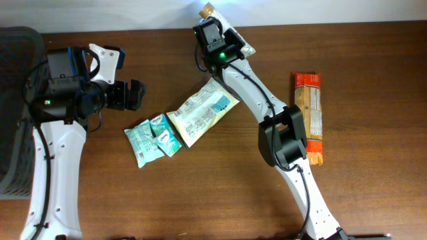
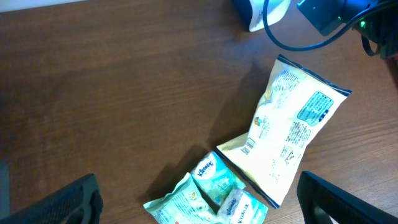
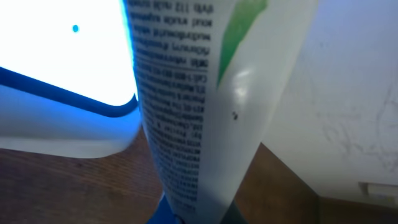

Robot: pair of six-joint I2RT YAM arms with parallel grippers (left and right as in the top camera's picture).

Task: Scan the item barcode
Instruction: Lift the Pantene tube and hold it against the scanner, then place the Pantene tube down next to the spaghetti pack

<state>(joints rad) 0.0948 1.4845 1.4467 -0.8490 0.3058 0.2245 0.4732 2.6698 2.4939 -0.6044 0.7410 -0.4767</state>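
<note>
Pinching white-green tube (image 3: 205,93) at far table edge: right gripper (image 1: 217,32) clamped on its lower end. Tube's long axis runs away from wrist, printed side toward glowing scanner (image 3: 56,74) just beside. Left gripper (image 1: 136,95) spread wide near tissue packs (image 1: 152,137), snack pouch (image 1: 202,110). Cracker packet (image 1: 309,117) well apart.

Free passage is offered by the bare counter (image 1: 173,200) at lower centre, between the left arm (image 1: 57,153) and the right arm (image 1: 253,93), and by the upper strip beside the wide-open left tool (image 1: 138,95). The centre is blocked by a white pouch (image 1: 200,115) touching a cluster of tissue packs (image 1: 152,139). The right side is barred by the right arm, laid diagonally, and by a long orange pack (image 1: 309,107) partly hidden beneath its elbow. At the far edge, the tube (image 3: 205,93) is crowded by the lit scanner (image 3: 62,56).
</note>
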